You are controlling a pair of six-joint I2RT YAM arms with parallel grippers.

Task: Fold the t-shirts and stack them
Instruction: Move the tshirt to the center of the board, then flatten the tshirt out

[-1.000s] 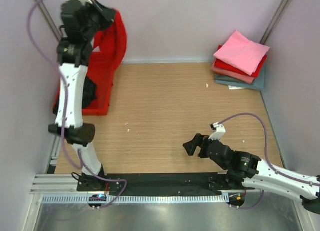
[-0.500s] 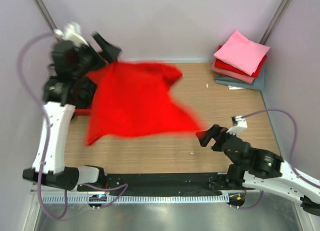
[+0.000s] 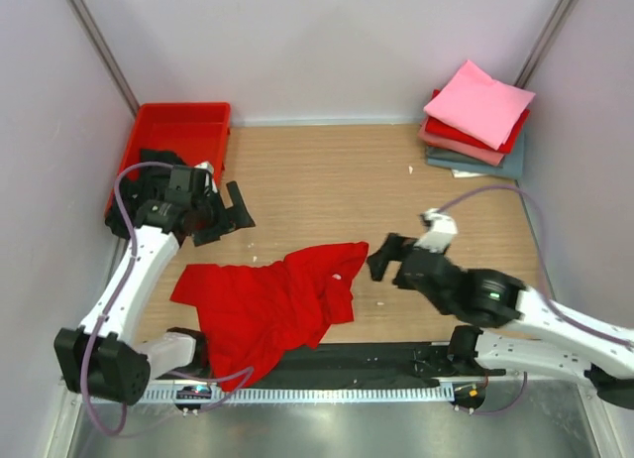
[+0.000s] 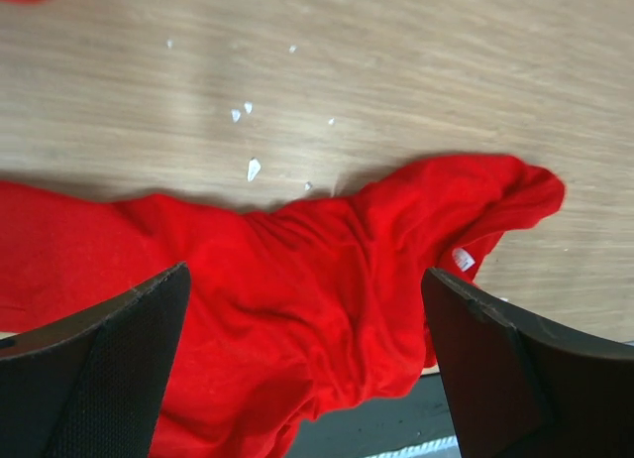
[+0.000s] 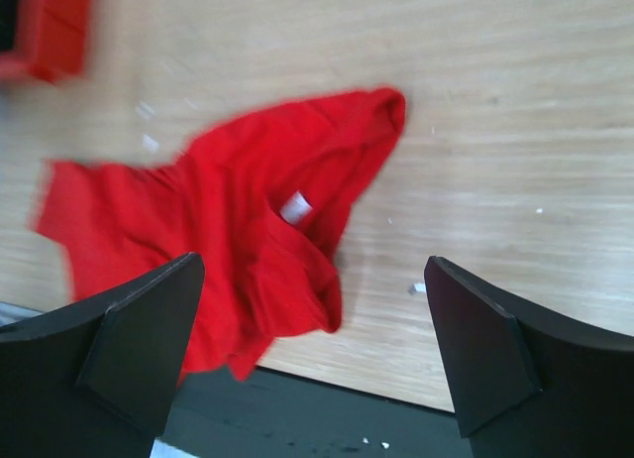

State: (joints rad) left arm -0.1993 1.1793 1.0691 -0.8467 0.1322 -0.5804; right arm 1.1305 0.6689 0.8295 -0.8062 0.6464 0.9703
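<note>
- The bright red t-shirt (image 3: 272, 304) lay crumpled on the wooden table (image 3: 327, 180), nearer the arm bases than the red plastic tray (image 3: 178, 116) and off to the tray's right. Its near hem spilled over the dark strip at the table's edge.
- The left gripper (image 3: 226, 218) hovered just beside the tray's near right corner, jaws spread wide and empty.
- The right gripper (image 3: 381, 265) hung well apart from the tray, beyond the shirt's far end, jaws also wide and holding nothing.
- The step in hand looked like spreading the shirt flat before any fold.
- To do it well, each claw would probably need a separate edge, pinching one layer only, then drawing apart and pulling the cloth back off the table's edge.
- The white neck label (image 3: 339, 277) showed at the bunched end farthest from the tray, a fair guide to the collar.
- The tray held a dark cloth (image 3: 149, 161) at its near end, mostly hidden by the left arm; its far floor was bare.
- The stack of folded shirts (image 3: 475, 116), pink on top, sat loose in the far corner opposite the tray.
</note>
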